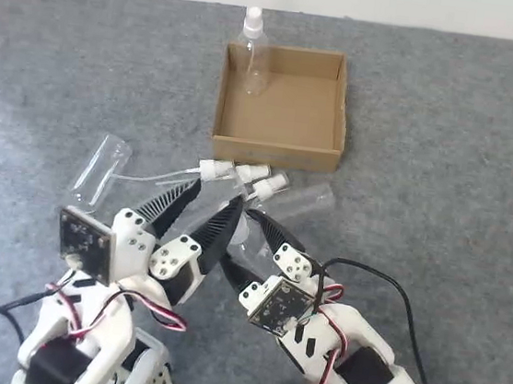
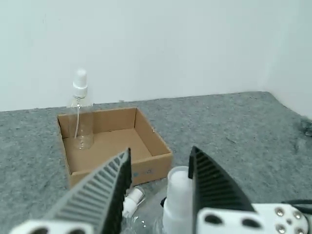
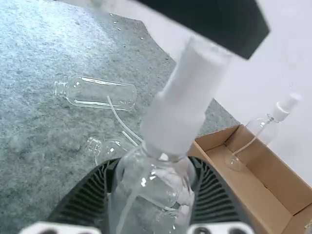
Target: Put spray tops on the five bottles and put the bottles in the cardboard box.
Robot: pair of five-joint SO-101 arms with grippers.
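A grey mat (image 1: pixel 449 131) covered the table. At upper centre of the high view sat the cardboard box (image 1: pixel 275 152), with one capped bottle (image 1: pixel 255 62) standing in its upper-left corner.

Both arms came in from the bottom edge and met just below the box. The right claw (image 3: pixel 153 165) was clamped on a clear bottle (image 3: pixel 146 204), held upright. The left claw (image 2: pixel 160 156) stood part open just beside the white spray top (image 2: pixel 178 192) on that bottle's neck.

An uncapped bottle (image 1: pixel 101 170) lay at centre left and another (image 1: pixel 309 201) just right of centre. Loose spray tops (image 1: pixel 217 169) lay between them.

The step in hand looked like seating the top on the held bottle. Next, the left claw would probably have to close on the top and press or twist it home while the right kept the bottle steady. Whether it was fully seated could not be told.
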